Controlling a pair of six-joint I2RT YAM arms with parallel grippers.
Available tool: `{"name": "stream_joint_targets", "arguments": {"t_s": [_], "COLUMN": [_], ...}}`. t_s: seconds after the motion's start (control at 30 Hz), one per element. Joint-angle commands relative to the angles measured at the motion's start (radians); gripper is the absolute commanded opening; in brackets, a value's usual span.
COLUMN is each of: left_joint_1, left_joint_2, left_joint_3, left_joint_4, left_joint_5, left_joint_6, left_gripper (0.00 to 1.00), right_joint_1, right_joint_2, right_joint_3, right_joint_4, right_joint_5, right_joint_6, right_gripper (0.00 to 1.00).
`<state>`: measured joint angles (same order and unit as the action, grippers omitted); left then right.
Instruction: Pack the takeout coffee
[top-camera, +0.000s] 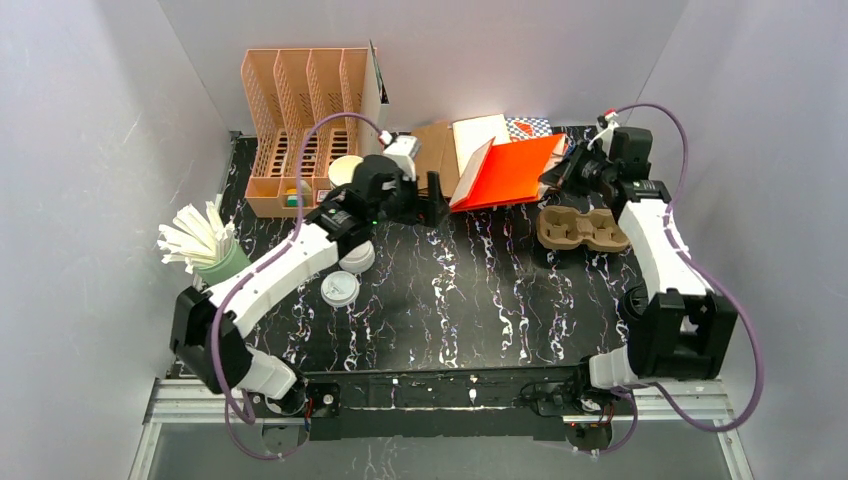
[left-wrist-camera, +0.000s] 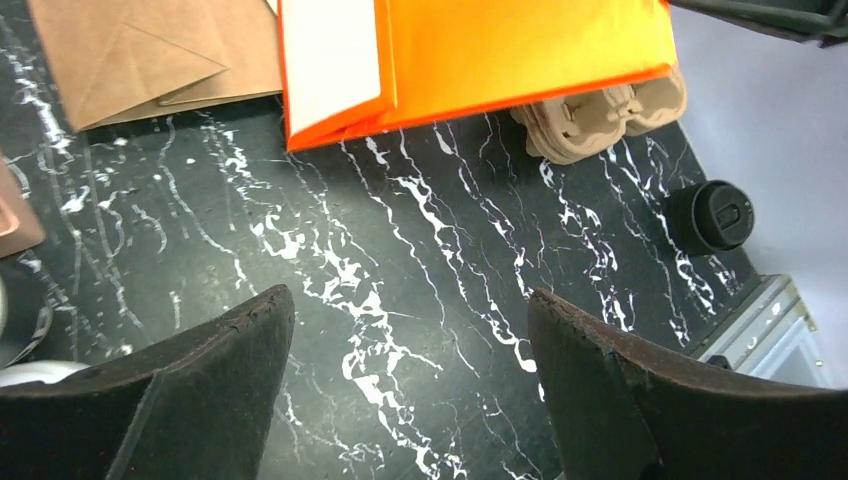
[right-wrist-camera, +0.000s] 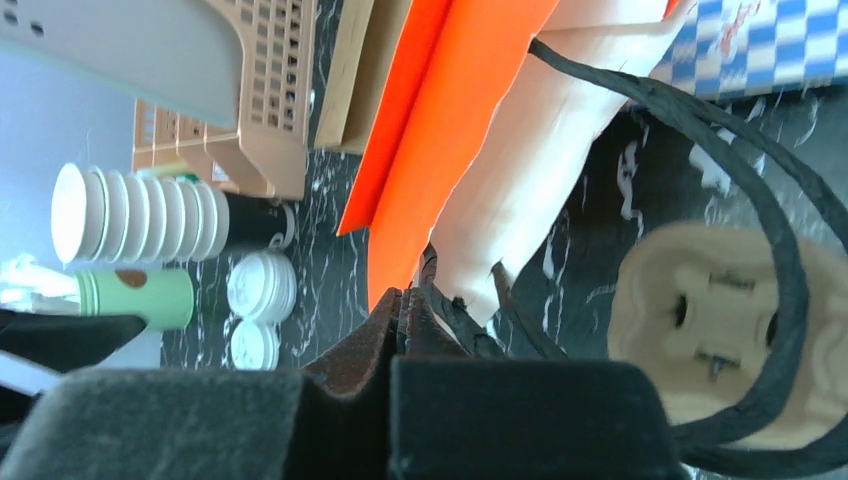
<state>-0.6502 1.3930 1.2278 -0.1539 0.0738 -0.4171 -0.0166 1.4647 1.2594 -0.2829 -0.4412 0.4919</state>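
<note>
— Where are the coffee lids, nearest first?
— We see a short stack of black lids by the table's (left-wrist-camera: 420, 230) front right edge. Stacks of white lids sit beside our left forearm.
— And the grippers?
— Farther in, our left gripper (left-wrist-camera: 408, 298) hangs spread over bare tabletop. Beyond, our right gripper (right-wrist-camera: 400, 300) is pressed together at the orange bag's (right-wrist-camera: 430, 130) edge, beside its black cord handle (right-wrist-camera: 700, 130). Whether it pinches the cord, we cannot tell.

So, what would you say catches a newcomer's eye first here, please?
The bright orange bag held up above the far middle of the black marbled table, with the right hand shut on its cord handle. Then the peach desk organiser standing at the far left.
</note>
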Motion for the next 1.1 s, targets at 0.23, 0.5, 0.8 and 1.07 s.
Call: {"name": "stream_joint_targets", "arguments": {"t_s": [0.23,0.5,0.8,1.07], "left_joint_1": [-0.150,-0.175,-0.205,-0.206], "left_joint_2": [0.298,0.474,0.556,0.606], "left_joint_3": [0.209,0.325,0.325,0.351], "left_joint_4": [0.015,0.007,0.011,0.028], "left_joint_5": [-0.208,-0.256,-0.410,-0.479], "left_joint_6": [0.128,0.163,0.250,0.270], "left_gripper": [0.88,0.83,0.86,0.74], "right_joint_1": [0.001,0.001,0.001,0.001], "right_joint_2": [-0.250,-0.283,-0.302,-0.219], "right_joint_3": [-0.185,-0.206,-0.328,-0.378], "right_joint_4": [-0.128,-0.160,-0.066,0.073], "right_joint_5": [-0.047,-0.034,0.056,0.074], "right_joint_6": [-0.018,-0.040,-0.020,-0.026], "right_gripper": [0.01,0.01,0.46,0.53]}}
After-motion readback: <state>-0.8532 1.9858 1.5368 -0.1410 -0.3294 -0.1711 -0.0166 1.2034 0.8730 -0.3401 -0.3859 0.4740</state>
